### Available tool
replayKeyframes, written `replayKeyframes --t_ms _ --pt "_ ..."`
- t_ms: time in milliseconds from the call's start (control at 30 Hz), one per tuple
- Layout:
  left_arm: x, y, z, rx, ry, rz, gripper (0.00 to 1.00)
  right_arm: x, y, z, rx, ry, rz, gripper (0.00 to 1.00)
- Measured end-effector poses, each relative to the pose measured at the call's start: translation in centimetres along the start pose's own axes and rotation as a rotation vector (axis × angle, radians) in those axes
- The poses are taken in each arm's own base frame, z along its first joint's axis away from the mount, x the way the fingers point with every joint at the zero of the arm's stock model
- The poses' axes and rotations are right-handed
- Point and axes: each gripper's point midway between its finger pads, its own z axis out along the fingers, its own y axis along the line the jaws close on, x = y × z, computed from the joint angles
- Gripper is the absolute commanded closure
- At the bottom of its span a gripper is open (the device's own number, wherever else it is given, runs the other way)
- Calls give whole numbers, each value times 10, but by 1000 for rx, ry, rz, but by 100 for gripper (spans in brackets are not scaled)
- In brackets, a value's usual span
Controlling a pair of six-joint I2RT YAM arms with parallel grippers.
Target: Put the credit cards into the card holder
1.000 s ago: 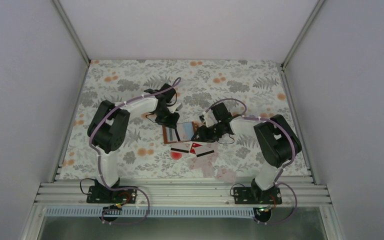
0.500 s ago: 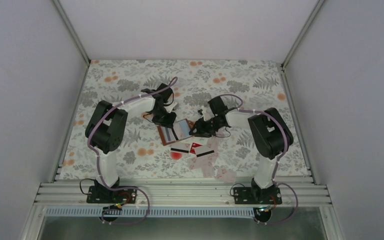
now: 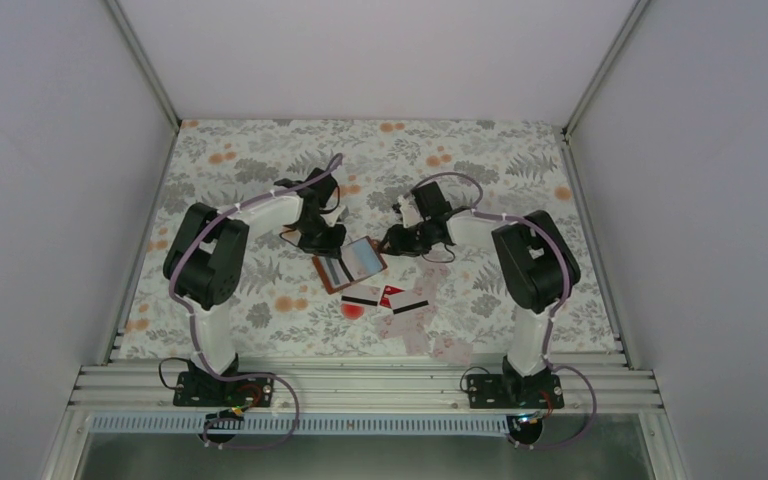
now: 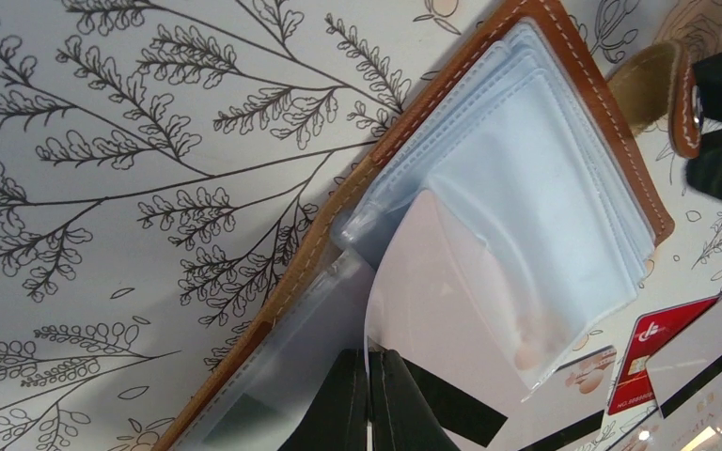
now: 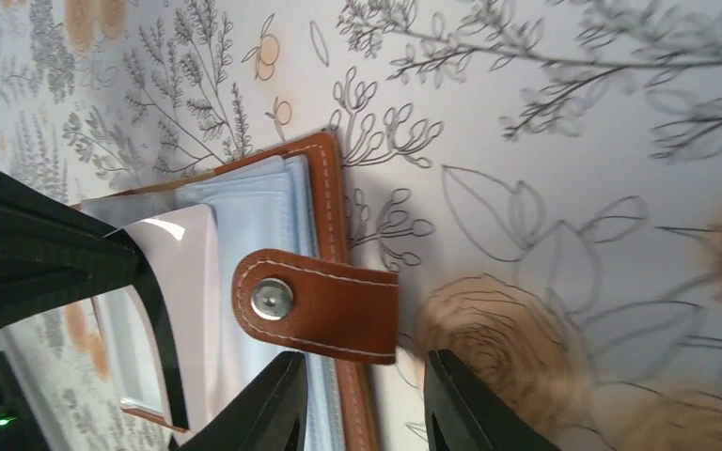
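my left gripper [image 4: 368,413] clenched on a pale black-striped card [image 4: 451,310], its corner tucked into a clear sleeve of the open card holder [image 4: 578,70] mid-worktop [image 3: 260,160], my right gripper [image 5: 365,376] spread astride the snap strap [image 5: 324,305], other credit cards [image 3: 402,306] toward the near edge

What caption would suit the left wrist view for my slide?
Left gripper pinches a pale card against the clear sleeves of the open brown card holder on floral cloth.
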Motion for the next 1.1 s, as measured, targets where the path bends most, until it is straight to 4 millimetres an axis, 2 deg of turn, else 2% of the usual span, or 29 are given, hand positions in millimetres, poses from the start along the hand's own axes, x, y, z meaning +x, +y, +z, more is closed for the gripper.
replayKeyframes --t_ms 133,200,300,400,533,633,1100 --pt "1 1 1 3 -3 -22 97 -3 2 -14 51 -38 -69 77" --pt "1 1 0 4 -6 -32 98 -2 16 -26 39 -65 -114 80" --pt "2 1 1 4 -6 -40 98 5 39 -31 -1 -80 -177 83" --pt "2 1 1 3 -6 -45 98 17 50 -21 -36 -63 -205 85" --pt "1 1 1 3 -7 -49 98 31 45 0 -51 -15 -184 87" --pt "1 1 1 4 -7 -50 98 37 34 16 -48 19 -157 88" --pt "3 1 -3 -5 5 -22 98 25 35 28 -55 -3 -191 90"
